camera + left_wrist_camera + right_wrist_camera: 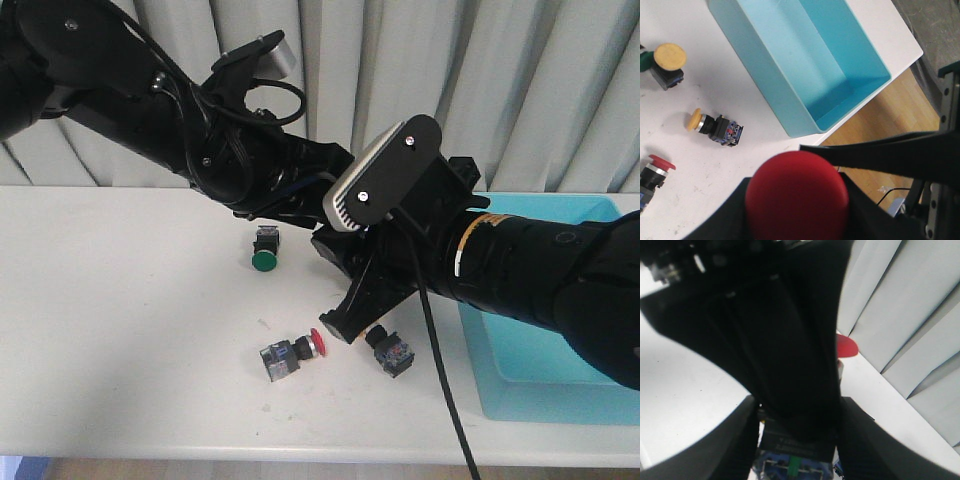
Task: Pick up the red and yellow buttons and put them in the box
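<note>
Left wrist view shows the box (pixel 805 65) bare inside, so nothing is placed yet. The left tool (pixel 805 210) pinches a red button (pixel 796 200); the right tool (pixel 795 440) seems clamped on the same button, though poorly seen. Two yellow buttons (pixel 670 56) (pixel 695 120) and another red one (pixel 661 162) wait on the tabletop (pixel 700 170).

A white table (pixel 120 300) stands in front of a pale grey curtain (pixel 520 80) that hangs in vertical folds along the whole back. Beyond the table edge, a wooden floor (pixel 867 145) in light brown shows. The light is soft and even.
</note>
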`<state>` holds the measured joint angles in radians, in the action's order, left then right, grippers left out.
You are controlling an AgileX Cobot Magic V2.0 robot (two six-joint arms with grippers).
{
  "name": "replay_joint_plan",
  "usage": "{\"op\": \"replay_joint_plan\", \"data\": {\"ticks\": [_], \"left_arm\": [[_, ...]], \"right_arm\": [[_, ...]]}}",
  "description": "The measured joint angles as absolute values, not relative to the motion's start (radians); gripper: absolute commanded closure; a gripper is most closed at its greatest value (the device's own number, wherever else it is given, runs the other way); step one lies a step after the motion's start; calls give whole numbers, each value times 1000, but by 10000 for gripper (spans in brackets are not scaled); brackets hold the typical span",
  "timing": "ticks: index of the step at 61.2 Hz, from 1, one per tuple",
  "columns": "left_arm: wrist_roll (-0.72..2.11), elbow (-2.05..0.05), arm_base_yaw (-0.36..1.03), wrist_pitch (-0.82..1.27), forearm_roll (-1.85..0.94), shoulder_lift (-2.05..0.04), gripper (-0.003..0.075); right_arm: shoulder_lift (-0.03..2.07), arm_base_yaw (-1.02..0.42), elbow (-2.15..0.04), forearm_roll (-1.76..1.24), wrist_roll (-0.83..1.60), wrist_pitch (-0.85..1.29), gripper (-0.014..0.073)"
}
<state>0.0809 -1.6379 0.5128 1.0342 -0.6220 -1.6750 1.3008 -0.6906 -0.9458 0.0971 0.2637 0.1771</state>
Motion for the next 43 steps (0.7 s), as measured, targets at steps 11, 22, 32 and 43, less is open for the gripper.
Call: {"op": "replay_joint_plan", "data": {"ticks": [11,22,32,43], "left_arm": [[164,-1638,512,1021,-642,-1675,386],[225,-1638,513,1013,-680,-1676,229],[238,-1637,514,1013,-700,-1676,213],[247,-1636,513,1012,-707,-1676,220]], "right_arm": [[1299,-691,-946,97,261,178,598],[1298,-690,-947,96,259,182,596],[1298,-689,-947,106,256,193,595],[1297,-685,-948,116,253,200,594]]}}
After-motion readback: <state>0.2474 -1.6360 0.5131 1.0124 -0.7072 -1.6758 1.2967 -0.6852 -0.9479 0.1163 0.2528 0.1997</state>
